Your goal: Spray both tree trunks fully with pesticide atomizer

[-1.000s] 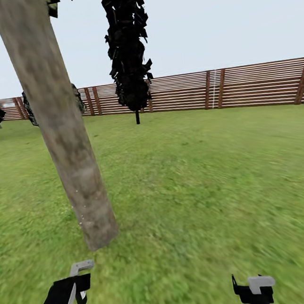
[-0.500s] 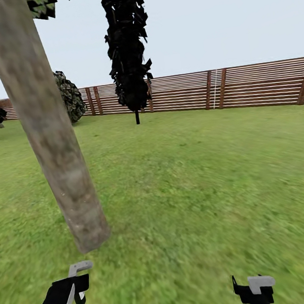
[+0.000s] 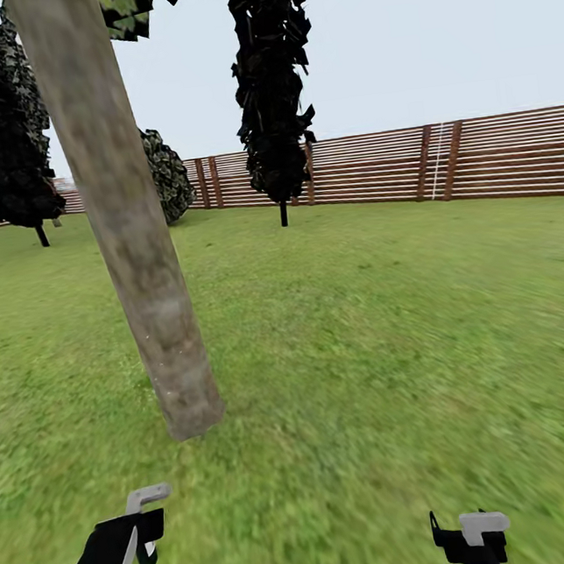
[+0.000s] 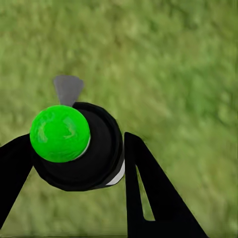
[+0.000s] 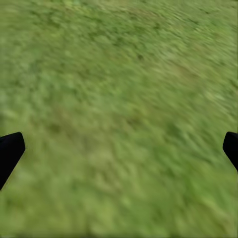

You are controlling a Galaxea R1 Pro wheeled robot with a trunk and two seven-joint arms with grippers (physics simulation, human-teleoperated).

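Plainly the left gripper (image 4: 74, 163) is clamped on the pesticide atomizer (image 4: 74, 146), its grey nozzle pointing out over the grass (image 3: 370, 351); the tree trunk (image 3: 140, 273) rises near, ahead and off to the robot's left, long axis near-vertical with a lean. By my reading the left arm is nearer; the right gripper (image 5: 119, 148) hangs spread wide, holding nothing.

Head cam fwd/down over grass (image 3: 370, 351); both wrist cams close above same grass.
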